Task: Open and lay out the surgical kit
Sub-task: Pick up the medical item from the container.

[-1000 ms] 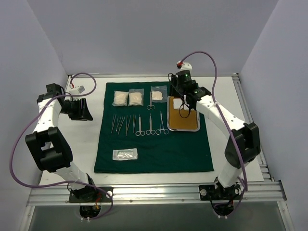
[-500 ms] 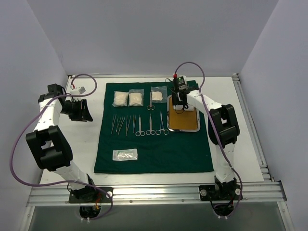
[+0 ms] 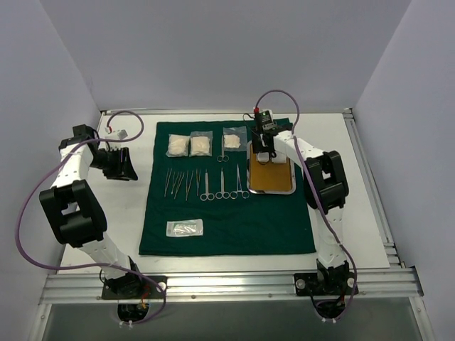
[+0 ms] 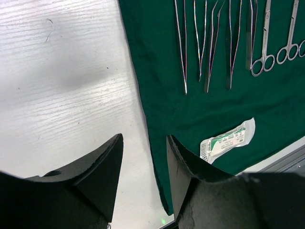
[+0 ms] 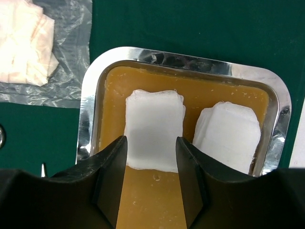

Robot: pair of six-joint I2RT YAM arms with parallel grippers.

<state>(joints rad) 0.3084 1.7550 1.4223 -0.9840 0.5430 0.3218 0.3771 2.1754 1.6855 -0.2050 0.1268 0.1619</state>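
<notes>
Right gripper (image 5: 151, 143) is hovering over the steel tray (image 5: 190, 61) with jaws parted and empty. Directly beneath it, one white gauze pad (image 5: 155, 119) is lying flat, a second pad (image 5: 228, 136) alongside, apparently arranged for display in the tray.

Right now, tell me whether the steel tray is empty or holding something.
Holding something: two white gauze pads lie side by side inside the steel tray, at one end.
</notes>
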